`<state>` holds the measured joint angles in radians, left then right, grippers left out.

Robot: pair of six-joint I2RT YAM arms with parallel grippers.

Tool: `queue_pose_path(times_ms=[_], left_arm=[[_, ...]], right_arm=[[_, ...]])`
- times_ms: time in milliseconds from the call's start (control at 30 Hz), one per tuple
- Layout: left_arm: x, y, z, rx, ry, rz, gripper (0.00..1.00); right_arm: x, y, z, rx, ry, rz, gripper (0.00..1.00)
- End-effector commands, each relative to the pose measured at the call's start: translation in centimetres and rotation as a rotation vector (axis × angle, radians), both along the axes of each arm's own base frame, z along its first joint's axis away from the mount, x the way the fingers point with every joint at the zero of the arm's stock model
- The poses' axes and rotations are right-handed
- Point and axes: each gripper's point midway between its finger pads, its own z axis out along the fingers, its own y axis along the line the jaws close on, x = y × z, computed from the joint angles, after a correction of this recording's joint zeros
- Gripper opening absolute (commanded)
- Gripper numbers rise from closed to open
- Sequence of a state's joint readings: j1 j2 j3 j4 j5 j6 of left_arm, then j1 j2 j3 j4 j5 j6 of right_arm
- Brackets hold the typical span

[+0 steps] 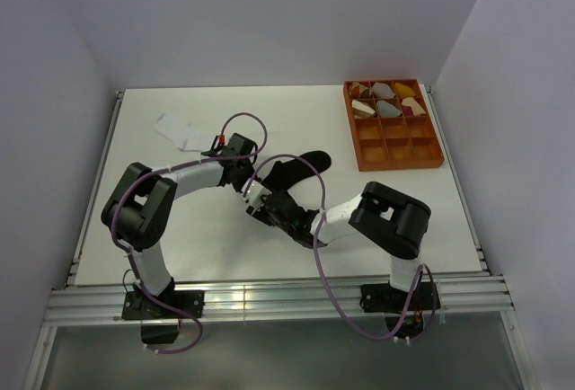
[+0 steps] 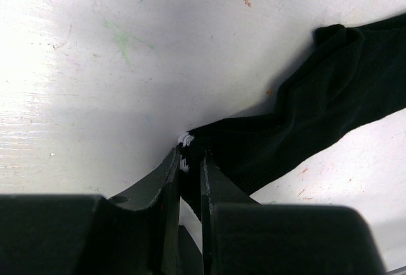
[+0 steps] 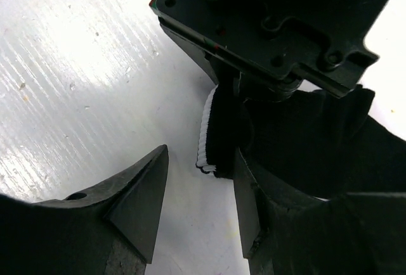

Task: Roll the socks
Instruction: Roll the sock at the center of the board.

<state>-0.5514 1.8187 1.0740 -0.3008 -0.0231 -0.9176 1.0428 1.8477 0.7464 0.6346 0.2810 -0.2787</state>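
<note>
A black sock (image 1: pixel 301 167) lies stretched across the middle of the table, toe toward the back right. My left gripper (image 2: pixel 189 158) is shut on its white-striped cuff (image 2: pixel 185 142), while the rest of the black sock (image 2: pixel 317 104) trails away to the right. My right gripper (image 3: pixel 200 158) stands open just in front of that pinch. The cuff's white edge (image 3: pixel 207 137) hangs between its fingers, close against the right finger (image 3: pixel 244 192) and apart from the left one. A white sock (image 1: pixel 180 128) lies flat at the back left, away from both grippers.
An orange compartment tray (image 1: pixel 435 129) sits at the back right, with rolled sock bundles (image 1: pixel 386 101) in its far compartments. The left gripper's body (image 3: pixel 266 28) fills the top of the right wrist view, very close to my right fingers.
</note>
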Motion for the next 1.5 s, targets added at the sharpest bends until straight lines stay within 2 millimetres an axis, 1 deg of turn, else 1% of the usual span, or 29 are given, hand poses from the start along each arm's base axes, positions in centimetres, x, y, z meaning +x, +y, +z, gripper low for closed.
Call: queue_pose_path(times_ms=[0, 33, 67, 167, 200, 267, 367, 533, 567, 633, 667, 733, 767, 800, 867, 967, 1000, 1033, 1067, 1100, 1167, 1200, 1233, 1267, 1333, 1367, 1400, 1433, 1467], left_arm=[[-6.3, 3.7, -6.0, 0.195, 0.239, -0.057, 0.00], [-6.4, 3.7, -6.1, 0.196, 0.242, -0.056, 0.00], [-6.4, 3.7, -6.0, 0.194, 0.241, -0.058, 0.00], [-6.4, 3.7, -6.0, 0.192, 0.241, -0.059, 0.00], [-6.4, 3.6, -6.0, 0.189, 0.241, -0.060, 0.00], [-6.5, 3.6, -6.1, 0.187, 0.243, -0.061, 0.00], [-6.5, 3.5, -6.1, 0.181, 0.244, -0.066, 0.00], [-6.6, 3.3, -6.2, 0.170, 0.245, -0.070, 0.00], [-6.6, 3.2, -6.1, 0.168, 0.244, -0.072, 0.00], [-6.5, 3.2, -6.0, 0.163, 0.242, -0.072, 0.00], [-6.5, 3.1, -5.8, 0.161, 0.238, -0.072, 0.00], [-6.4, 3.1, -5.6, 0.157, 0.233, -0.069, 0.00], [-6.3, 3.0, -5.5, 0.155, 0.227, -0.070, 0.00], [-6.3, 3.1, -5.4, 0.156, 0.225, -0.067, 0.00], [-5.9, 2.9, -4.8, 0.144, 0.205, -0.051, 0.01], [-5.4, 2.7, -3.8, 0.129, 0.174, -0.031, 0.08], [-5.0, 2.8, -3.5, 0.130, 0.161, -0.019, 0.13], [-4.9, 2.8, -3.3, 0.128, 0.154, -0.006, 0.16], [-4.4, 2.8, -2.6, 0.119, 0.133, 0.006, 0.18], [-4.1, 2.9, -2.2, 0.123, 0.117, 0.020, 0.22], [-3.4, 3.1, -1.1, 0.103, 0.084, 0.057, 0.29], [-3.2, 3.2, -0.7, 0.092, 0.071, 0.072, 0.31], [-2.5, 3.3, 0.2, 0.067, 0.042, 0.103, 0.33], [-2.5, 3.5, 0.4, 0.060, 0.033, 0.118, 0.39], [-2.0, 3.9, 1.2, 0.037, 0.006, 0.164, 0.44], [-1.8, 4.2, 1.8, 0.021, -0.018, 0.183, 0.49], [-1.6, 4.4, 2.1, 0.012, -0.029, 0.201, 0.50], [-1.1, 4.7, 3.0, -0.015, -0.054, 0.228, 0.50], [-1.5, 5.0, 2.8, -0.021, -0.057, 0.240, 0.50]], right_arm=[[1.2, 1.4, 1.6, 0.070, -0.042, -0.014, 0.52], [1.3, 1.6, 1.7, 0.074, -0.040, -0.014, 0.52], [1.4, 1.6, 1.1, 0.063, -0.029, -0.016, 0.52], [1.8, 1.3, 0.6, 0.066, -0.014, -0.026, 0.52], [1.7, 1.2, 0.0, 0.055, 0.000, -0.028, 0.51], [2.1, 0.9, -0.2, 0.056, 0.009, -0.041, 0.50], [2.3, 0.7, -0.9, 0.048, 0.036, -0.058, 0.46], [2.3, 0.2, -2.2, 0.031, 0.098, -0.069, 0.33], [2.3, 0.2, -2.4, 0.030, 0.112, -0.072, 0.28], [2.1, 0.1, -2.8, 0.029, 0.153, -0.067, 0.22], [2.1, 0.1, -2.9, 0.030, 0.163, -0.068, 0.17], [1.8, 0.0, -3.1, 0.020, 0.188, -0.068, 0.10], [1.7, -0.2, -3.1, 0.022, 0.207, -0.071, 0.02], [1.7, -0.2, -3.0, 0.027, 0.219, -0.072, 0.00], [1.6, -0.1, -2.6, 0.048, 0.259, -0.075, 0.00], [1.1, -0.3, -2.4, 0.076, 0.337, -0.071, 0.00], [0.8, -0.2, -2.0, 0.090, 0.364, -0.059, 0.00], [1.0, -0.4, -1.9, 0.106, 0.384, -0.070, 0.00], [1.2, -0.6, -1.8, 0.110, 0.389, -0.075, 0.00], [0.8, -0.6, -1.6, 0.140, 0.448, -0.063, 0.00], [1.0, -0.8, -1.3, 0.172, 0.501, -0.067, 0.00], [0.6, -0.6, -1.3, 0.180, 0.521, -0.060, 0.00], [0.9, -0.8, -1.2, 0.203, 0.548, -0.075, 0.00], [1.0, -0.9, -1.2, 0.213, 0.564, -0.082, 0.00], [1.0, -1.1, -1.0, 0.249, 0.609, -0.094, 0.00], [1.0, -1.2, -1.1, 0.261, 0.630, -0.103, 0.00], [0.8, -1.1, -0.9, 0.291, 0.659, -0.108, 0.00], [0.7, -1.1, -0.7, 0.313, 0.680, -0.104, 0.00], [1.1, -1.4, -0.5, 0.337, 0.690, -0.117, 0.00]])
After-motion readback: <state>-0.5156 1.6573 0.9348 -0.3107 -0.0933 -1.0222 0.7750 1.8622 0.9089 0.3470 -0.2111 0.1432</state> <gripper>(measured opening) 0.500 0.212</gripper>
